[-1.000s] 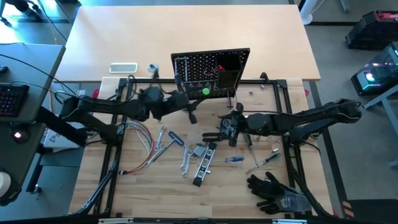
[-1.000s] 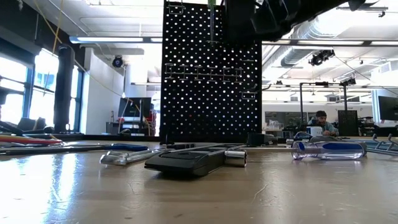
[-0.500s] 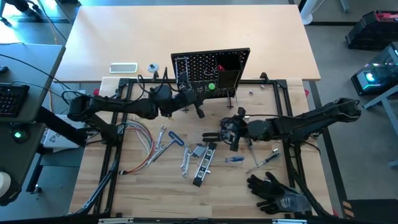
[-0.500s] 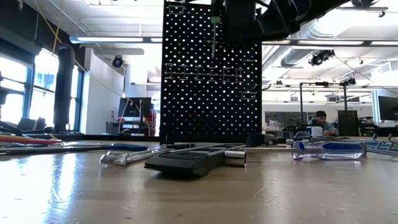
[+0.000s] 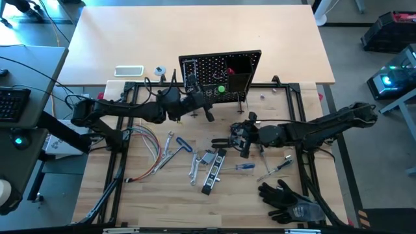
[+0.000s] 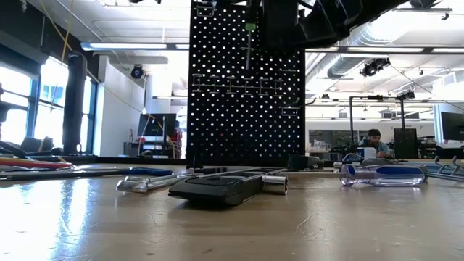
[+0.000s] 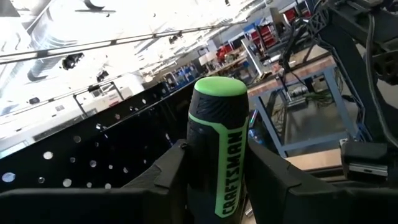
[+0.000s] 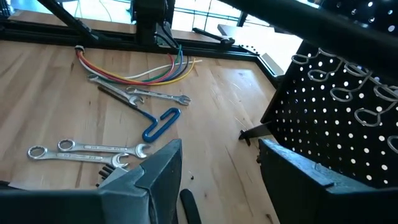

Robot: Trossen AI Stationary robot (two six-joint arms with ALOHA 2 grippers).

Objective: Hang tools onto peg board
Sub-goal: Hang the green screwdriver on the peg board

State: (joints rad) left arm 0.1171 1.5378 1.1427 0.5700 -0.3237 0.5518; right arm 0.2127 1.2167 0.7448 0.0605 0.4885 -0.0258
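Tools on table (image 5: 208, 166): silver wrenches, a black-silver bar and a blue-handled driver lie on the wood on the near side of the peg board, well apart from it, none yet hung.
Right gripper (image 5: 239, 138): hangs low over the table between those loose tools and the peg board; fingers part open, holding nothing.
Green-handled driver (image 7: 219, 163): clamped between the left gripper's fingers (image 7: 163, 175), handle end out, shaft pointing down close against the peg board's front.
Left gripper (image 5: 207, 112): right at the peg board's front face, closed around the driver's handle.
Peg board (image 5: 221, 77): upright at the table's far side; wire loops on its front.
Handling: the driver looks light and stiff; its ribbed rubber handle should not slip, and mid-handle is the sound place to hold. The wrenches look thin, smooth and flat, likely awkward to lift off wood; best pinched across the shank.
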